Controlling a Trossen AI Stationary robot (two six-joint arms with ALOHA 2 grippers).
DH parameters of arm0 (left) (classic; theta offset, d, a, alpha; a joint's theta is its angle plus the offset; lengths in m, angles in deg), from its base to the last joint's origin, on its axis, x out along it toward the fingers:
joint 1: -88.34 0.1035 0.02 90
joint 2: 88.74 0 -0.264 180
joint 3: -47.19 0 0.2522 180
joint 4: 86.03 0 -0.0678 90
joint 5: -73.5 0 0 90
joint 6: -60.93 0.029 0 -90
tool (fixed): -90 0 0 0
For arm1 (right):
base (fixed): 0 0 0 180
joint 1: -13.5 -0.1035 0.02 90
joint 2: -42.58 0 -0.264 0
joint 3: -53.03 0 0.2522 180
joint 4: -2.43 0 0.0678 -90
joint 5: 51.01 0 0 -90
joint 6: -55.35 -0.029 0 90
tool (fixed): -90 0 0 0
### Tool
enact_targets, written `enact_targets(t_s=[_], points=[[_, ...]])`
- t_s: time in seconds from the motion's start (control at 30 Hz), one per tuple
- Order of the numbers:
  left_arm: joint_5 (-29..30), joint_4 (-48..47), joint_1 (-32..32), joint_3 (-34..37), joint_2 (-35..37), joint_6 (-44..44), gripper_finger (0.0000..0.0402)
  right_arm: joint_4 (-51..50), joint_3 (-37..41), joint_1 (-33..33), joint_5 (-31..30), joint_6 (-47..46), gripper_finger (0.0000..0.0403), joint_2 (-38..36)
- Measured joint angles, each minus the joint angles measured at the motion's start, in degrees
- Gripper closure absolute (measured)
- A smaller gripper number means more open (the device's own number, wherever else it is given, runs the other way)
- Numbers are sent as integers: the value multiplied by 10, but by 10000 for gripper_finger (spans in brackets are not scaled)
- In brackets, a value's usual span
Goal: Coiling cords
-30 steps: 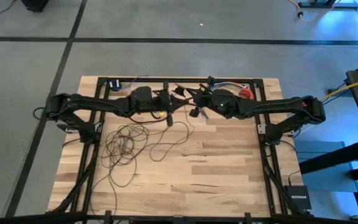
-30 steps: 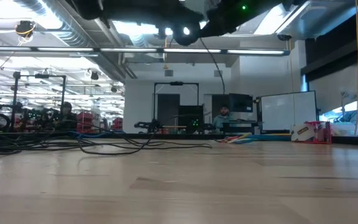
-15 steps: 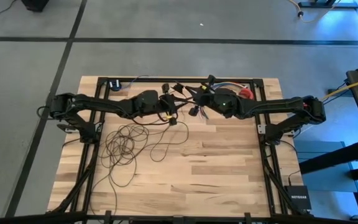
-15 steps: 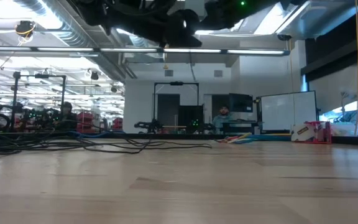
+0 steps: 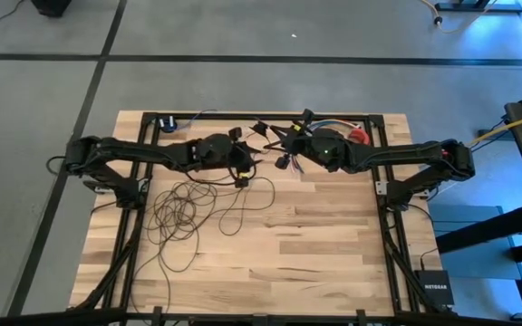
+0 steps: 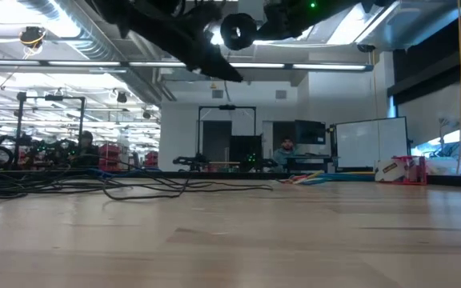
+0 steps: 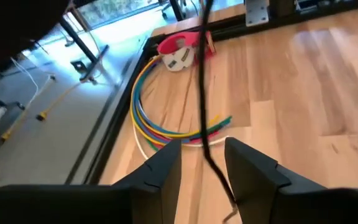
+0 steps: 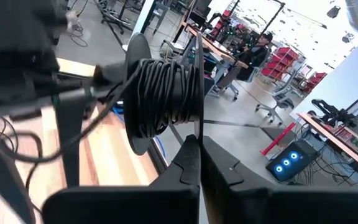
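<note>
Two matte black jointed arms, each built of slim tubular links with bulkier rounded housings. The right arm's housing carries a small green light. The left tool [image 7: 202, 171] ends in two broad, flat, angular black fingers.

1. Loose cords [image 5: 188, 210] sprawl over the surface [image 5: 333, 244] just below the left hand [image 5: 241, 174], blocking any low pass.
2. Right of those loops, bare wood lies wide open.
3. Both arms crowd the far edge.
</note>
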State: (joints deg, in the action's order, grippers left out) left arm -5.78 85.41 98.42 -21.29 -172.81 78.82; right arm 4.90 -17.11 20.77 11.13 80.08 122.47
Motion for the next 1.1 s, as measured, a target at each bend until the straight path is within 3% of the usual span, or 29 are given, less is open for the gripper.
enact_targets(t_s=[0.53,0.83,1.1], points=[[-32,-8,-2,0,11,-75,283,-2,0,0,5,0,400,0],[-33,-34,-3,0,17,-58,239,-2,0,0,5,0,401,0],[-24,-72,-4,0,66,-62,243,-14,-1,0,-3,10,401,0]])
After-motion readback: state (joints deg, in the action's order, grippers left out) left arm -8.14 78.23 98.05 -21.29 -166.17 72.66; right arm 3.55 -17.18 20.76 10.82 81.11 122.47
